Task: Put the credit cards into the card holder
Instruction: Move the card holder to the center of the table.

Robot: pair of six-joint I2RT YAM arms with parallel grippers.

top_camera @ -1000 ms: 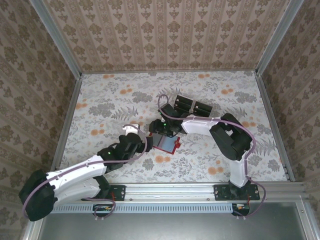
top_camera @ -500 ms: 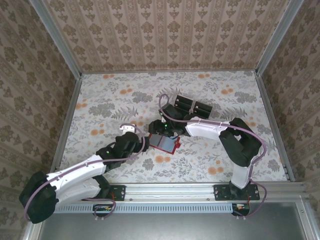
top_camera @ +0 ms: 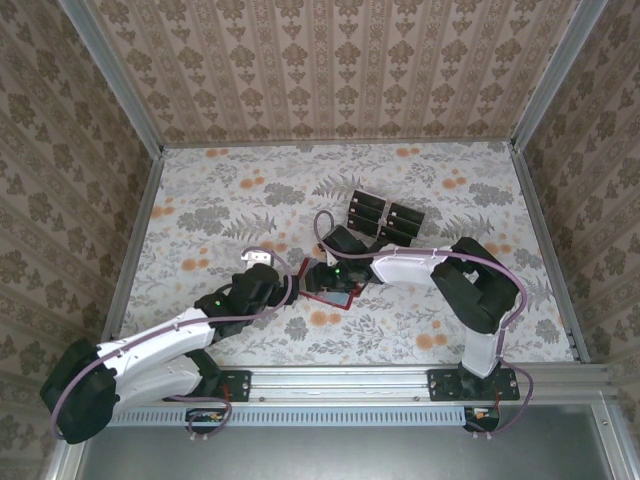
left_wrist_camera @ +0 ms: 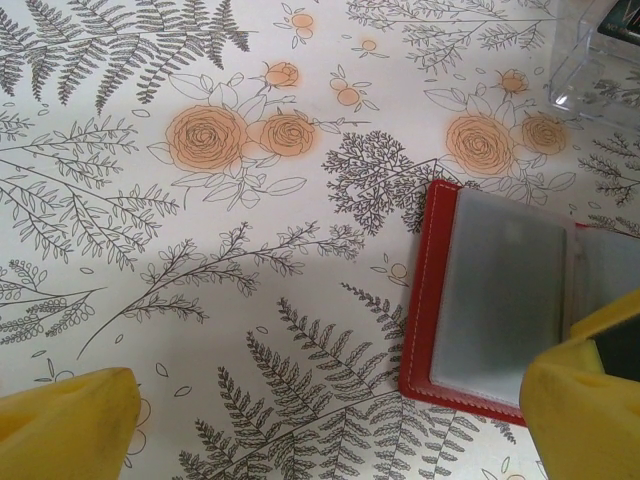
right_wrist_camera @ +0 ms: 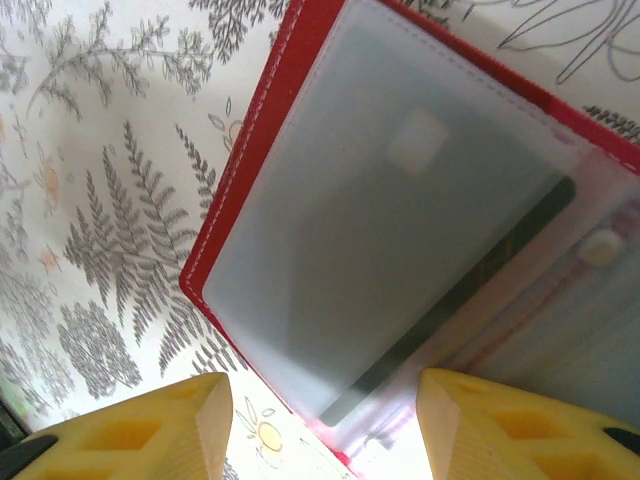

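both pincers open over the red card holder

while the card holder is lying open near the middle of the surface, a little toward the near edge, i am reaching in on it from both sides. my left gripper is hanging over the floral surface with its yellow fingertips spread wide and gripping nothing. one tip is sitting over bare cloth and the other is overlapping the holder's near corner in my left wrist view; whether it is touching the red rim, i cannot tell. my right gripper is also standing open, its two yellow tips apart and empty, looking down at a slant on the holder's clear sleeve. a dark card is showing through that sleeve as a slanted band, tucked under the plastic, so it is sitting inside the holder. the rest of the credit cards are lying as black rectangles in two groups beyond the holder, toward the far edge and slightly right of the middle. a clear tray is showing at the top right corner of my left wrist view, just beyond the holder and apart from it.
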